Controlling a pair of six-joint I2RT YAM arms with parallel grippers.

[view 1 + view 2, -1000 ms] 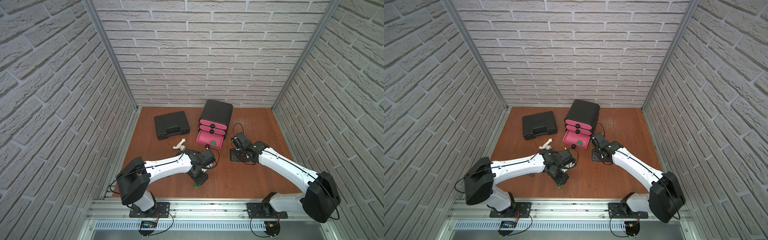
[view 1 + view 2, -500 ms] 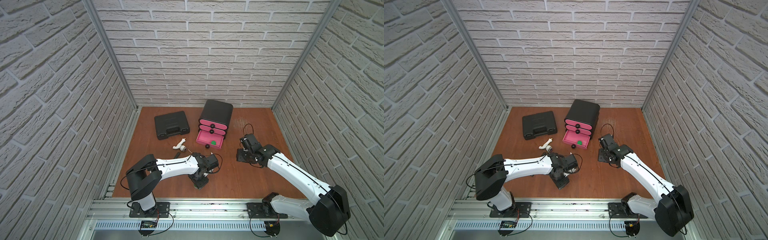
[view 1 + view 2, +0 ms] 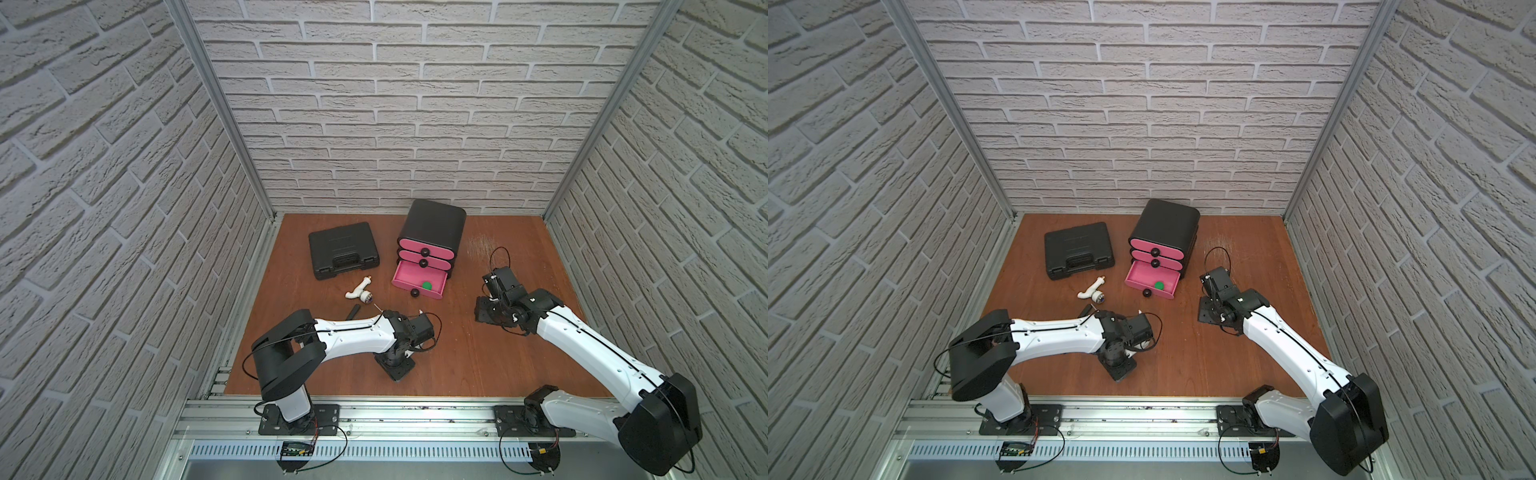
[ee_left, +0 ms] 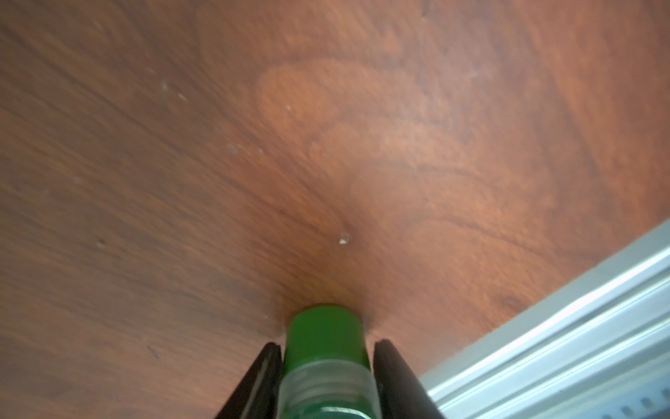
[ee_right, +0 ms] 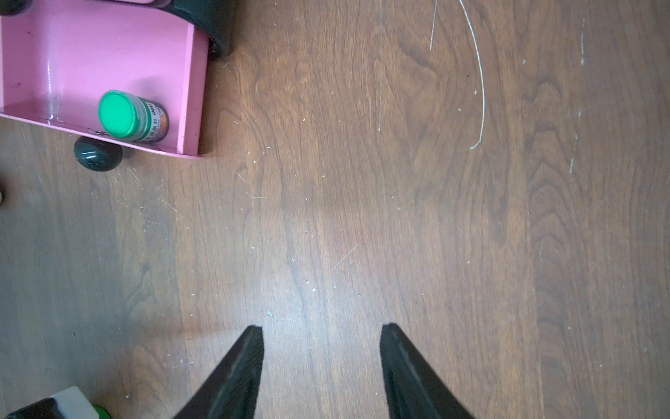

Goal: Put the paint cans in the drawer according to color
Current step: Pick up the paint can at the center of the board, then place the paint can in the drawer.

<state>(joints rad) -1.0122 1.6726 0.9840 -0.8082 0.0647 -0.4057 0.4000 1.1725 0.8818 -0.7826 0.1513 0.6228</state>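
The left gripper [image 4: 328, 344] flanks a green paint can [image 4: 324, 326] low near the table's [image 4: 145, 181] front rail [image 4: 544, 344], whether pinched I cannot tell; a loose pinch could drop it short of the drawer [image 5: 54, 54]; the right gripper [image 5: 322, 327] hangs open, empty.

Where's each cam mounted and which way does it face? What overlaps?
Top views: high over the front rail, looking down toward the back wall; show left arm, right arm, cabinet.
Left wrist: on left arm, aimed along its fingers at the table; left hand gripping loose green can.
Right wrist: on right arm, facing down at table; open right hand, pink drawer.
Shared: stored green can in that drawer shows in right wrist and both top views.
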